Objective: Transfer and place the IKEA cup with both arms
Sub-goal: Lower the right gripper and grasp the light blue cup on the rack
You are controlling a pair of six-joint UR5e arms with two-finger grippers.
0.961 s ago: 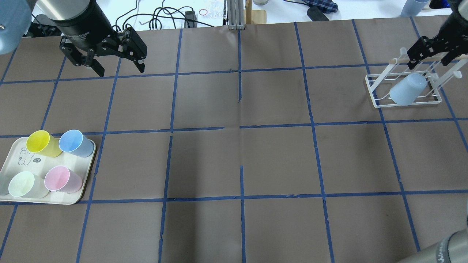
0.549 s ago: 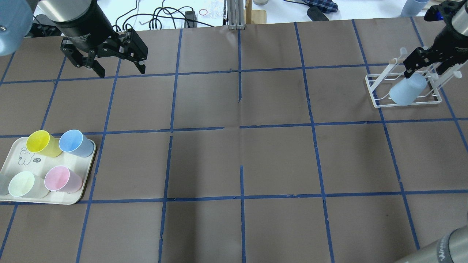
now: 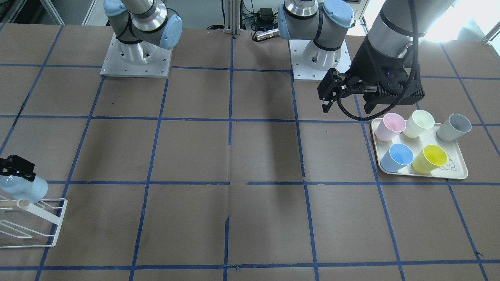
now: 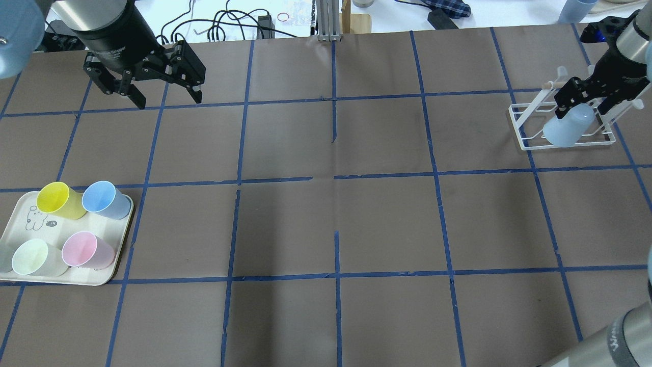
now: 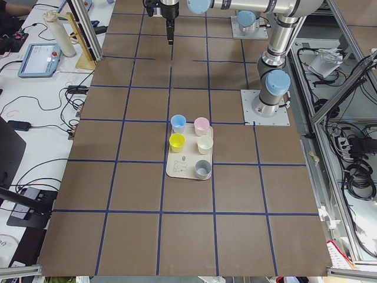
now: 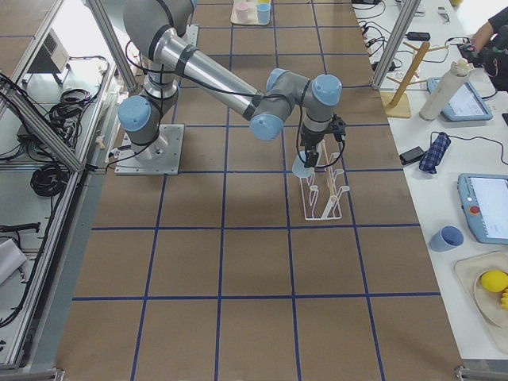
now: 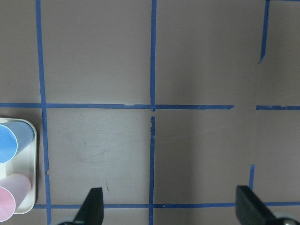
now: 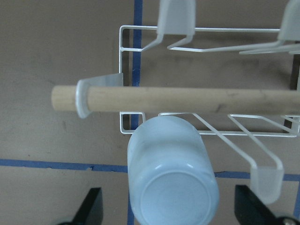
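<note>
The IKEA cup (image 4: 566,128), pale icy-blue, rests upside-down and tilted on a white wire rack (image 4: 524,143) at the table's far right. It also shows in the right wrist view (image 8: 172,187) and the front view (image 3: 24,189). My right gripper (image 4: 583,106) is open just above the cup. In the right wrist view its fingertips (image 8: 92,206) stand on either side of the cup's base, apart from it. My left gripper (image 4: 167,98) is open and empty, hovering over the far left of the table, also seen in the front view (image 3: 347,107).
A cream tray (image 4: 109,267) at the near left holds yellow (image 4: 58,200), sky-blue (image 4: 104,199), pink (image 4: 85,250), pale green (image 4: 35,257) and grey (image 3: 453,127) cups. The rack's wooden bar (image 8: 187,99) runs just beyond the cup. Blue tape lines grid the brown table.
My right gripper has come down and toward the cup on the rack, staying open. The left gripper has barely moved.
</note>
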